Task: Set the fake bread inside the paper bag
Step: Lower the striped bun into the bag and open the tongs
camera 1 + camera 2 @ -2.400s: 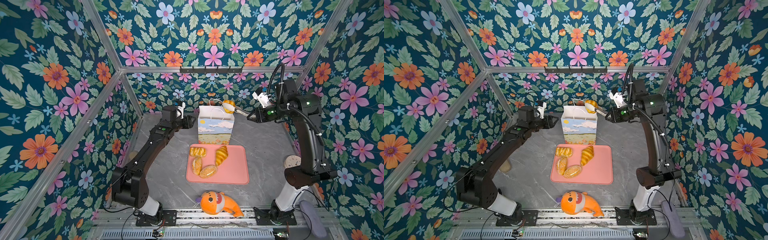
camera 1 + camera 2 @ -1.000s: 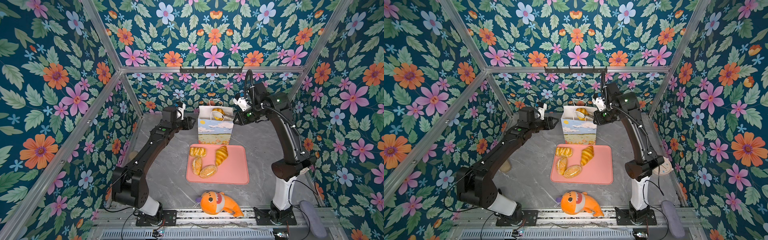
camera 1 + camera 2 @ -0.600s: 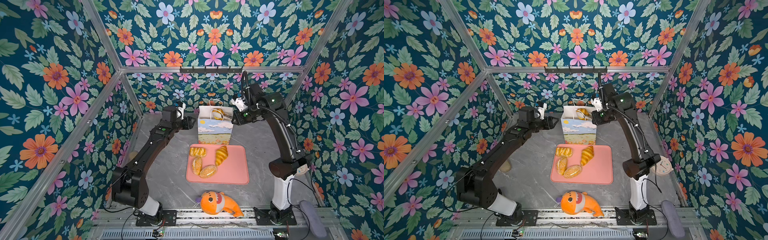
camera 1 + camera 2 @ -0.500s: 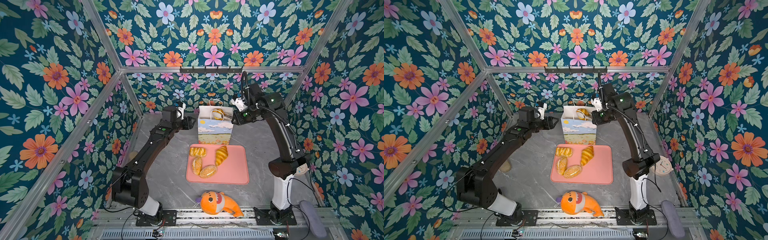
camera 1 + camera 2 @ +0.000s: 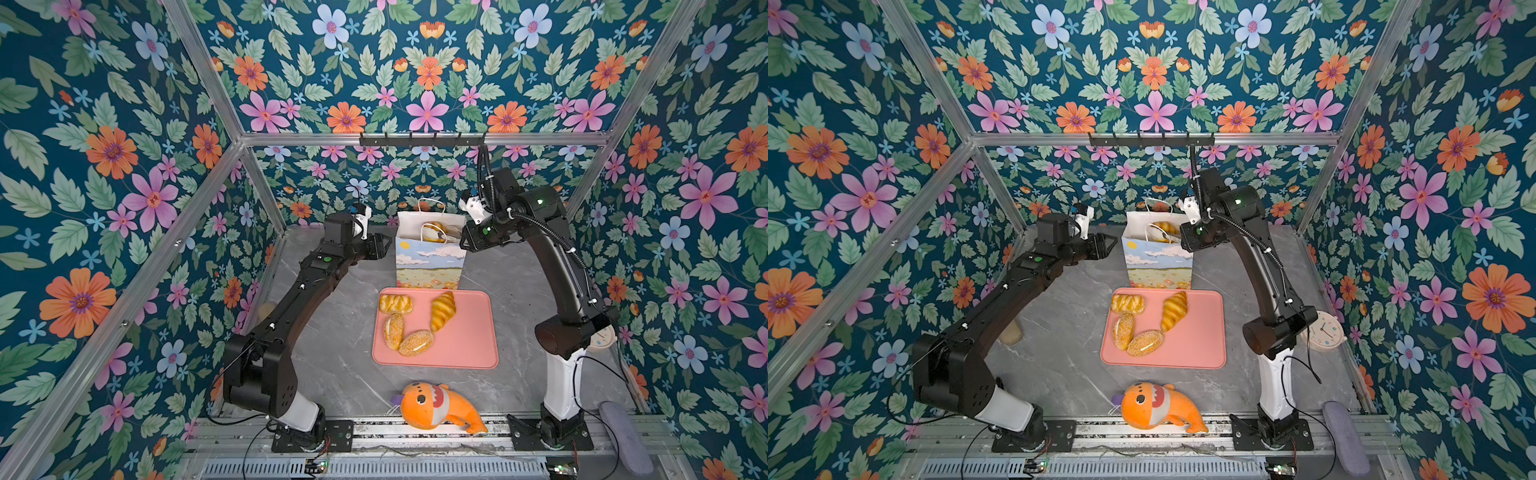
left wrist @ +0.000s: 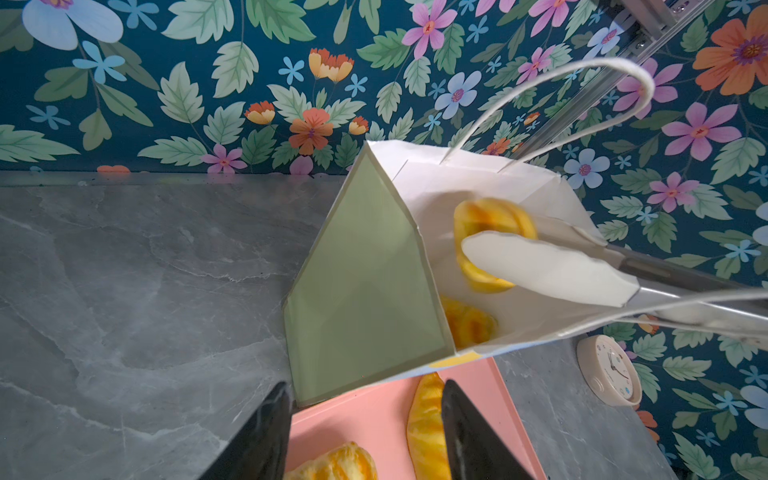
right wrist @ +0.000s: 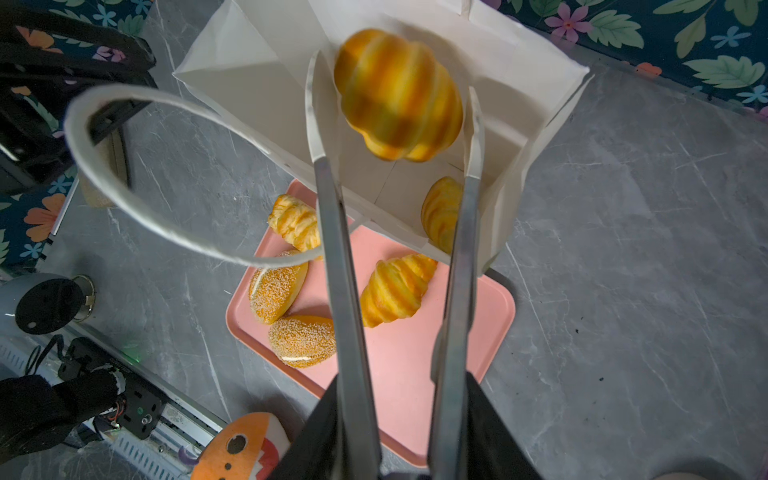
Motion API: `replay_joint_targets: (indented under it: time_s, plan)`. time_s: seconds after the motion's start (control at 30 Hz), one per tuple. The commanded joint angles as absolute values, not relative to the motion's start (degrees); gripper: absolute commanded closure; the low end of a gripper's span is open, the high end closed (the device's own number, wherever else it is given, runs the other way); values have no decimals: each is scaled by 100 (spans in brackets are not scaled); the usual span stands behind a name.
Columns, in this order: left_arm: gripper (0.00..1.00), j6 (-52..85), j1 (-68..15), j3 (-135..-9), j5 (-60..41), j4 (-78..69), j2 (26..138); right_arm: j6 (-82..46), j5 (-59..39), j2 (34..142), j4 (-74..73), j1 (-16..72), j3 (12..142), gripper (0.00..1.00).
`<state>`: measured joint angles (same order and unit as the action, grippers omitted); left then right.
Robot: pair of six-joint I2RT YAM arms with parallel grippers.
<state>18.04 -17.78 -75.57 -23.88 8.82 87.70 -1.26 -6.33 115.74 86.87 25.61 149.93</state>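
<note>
**Croissant loose over the open bag**

I see the right gripper (image 7: 392,75) reaching over the mouth of the paper bag (image 5: 430,259), coming in from the bag's 3 o'clock side in both top views. Its long metal fingers (image 7: 332,232) stand spread. A striped croissant (image 7: 397,95) sits between the tips, blurred, with a sliver of daylight on either side, so I read it as loose and not pinched. It hangs above the bag's opening. A second croissant (image 7: 440,214) lies on the bag's floor.

The left gripper (image 6: 365,388) waits at the bag's 9 o'clock, just beside the green side panel. Its black fingers are parted with nothing between them. I cannot tell if they touch the paper.

The bag stands upright at 12 o'clock of the pink tray (image 5: 469,332), right at its edge. On the tray lie a braided bun (image 5: 395,303), a third croissant (image 5: 442,309) and two sesame rolls (image 5: 393,330), bunched in the 9 o'clock half. An orange plush fish (image 5: 436,405) lies at the tray's 6 o'clock, apart from it.
</note>
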Motion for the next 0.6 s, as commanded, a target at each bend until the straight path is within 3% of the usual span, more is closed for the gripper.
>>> replay_joint_targets:
  time_s: [0.0,0.57]
  plan:
    - [41,1801,-1776,-7550,-2430,848,8702,-125,-554,11463,8614,2575,15029,55]
    - [41,1786,-1776,-7444,-2341,895,8396,-22,-642,10791,8474,2575,15018,51]
